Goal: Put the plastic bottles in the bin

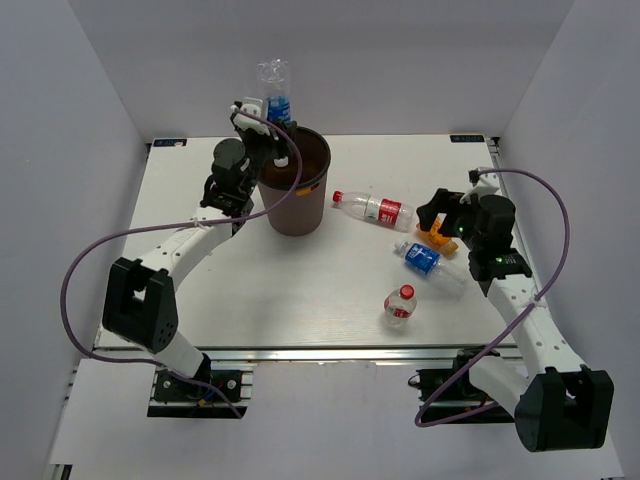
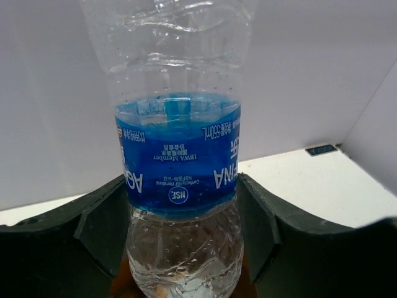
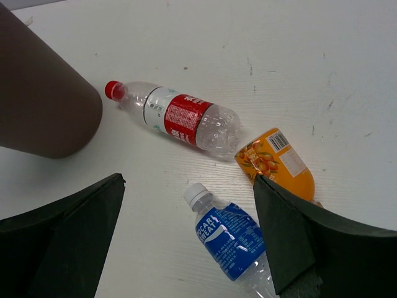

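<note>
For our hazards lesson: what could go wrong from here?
The left gripper grips the clear blue-labelled plastic bottle near the far rim of the round dark brown plastic bin; released there, it may bounce outside.
The open right gripper hovers above an orange plastic bottle and another blue-labelled bottle close together; closing could knock one rolling.

In the left wrist view the held blue-labelled bottle (image 2: 180, 155) is cut off by the upper and lower edges, so neither end is seen. In the right wrist view only part of the bin (image 3: 37, 99) is shown, cut by the left edge. The orange bottle (image 3: 276, 158) is partly hidden behind a finger (image 3: 291, 236) of the right tool (image 3: 186, 186), and the lying blue-labelled bottle (image 3: 229, 239) is cut off at the lower edge. From above, the bin's contents cannot be told.
</note>
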